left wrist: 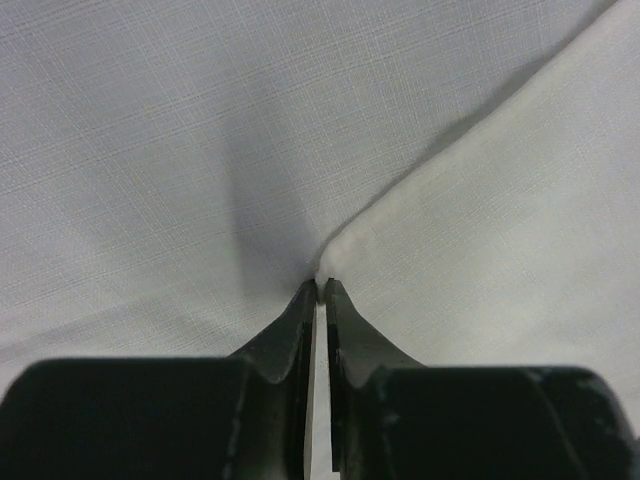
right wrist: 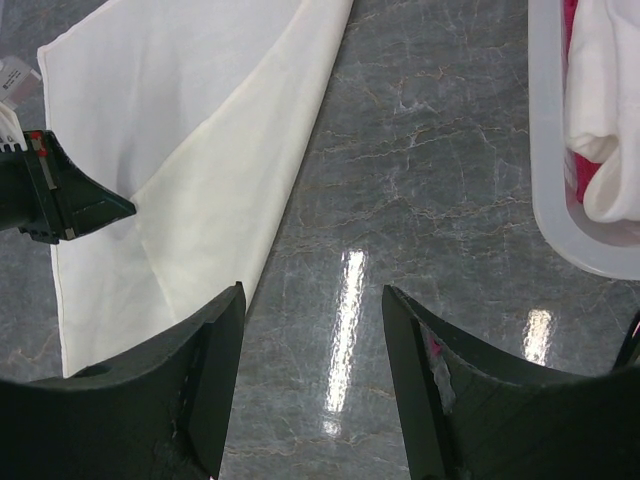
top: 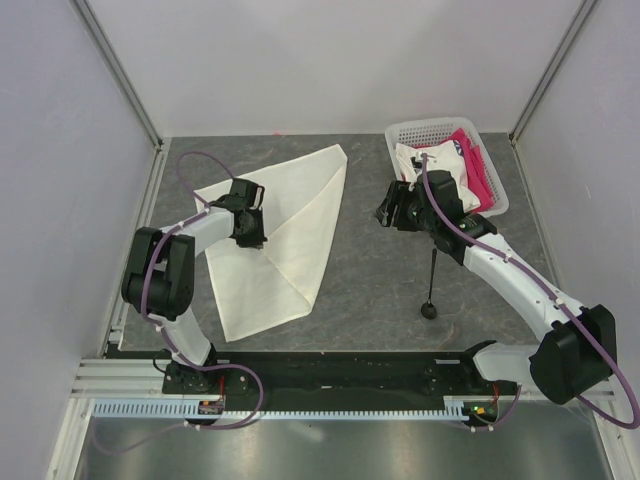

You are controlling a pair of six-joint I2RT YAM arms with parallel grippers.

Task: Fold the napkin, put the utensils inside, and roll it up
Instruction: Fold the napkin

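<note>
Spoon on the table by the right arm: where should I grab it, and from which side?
Take the spoon by mid-handle, straight down from above, with the open right gripper, the nearer one. It lies flat, handle pointing away from the robot, bowl at the near end, so close the jaws across it, left to right.

Plain white walls (top: 330, 60) enclose a grey marbled tabletop (top: 370, 270) showing bright light reflections.

Bare tabletop (top: 365, 290) from centre to six o'clock lies open between napkin (top: 300, 220) at nine and spoon (top: 432, 285) at four; the basket (top: 432, 122) blocks two o'clock.
</note>
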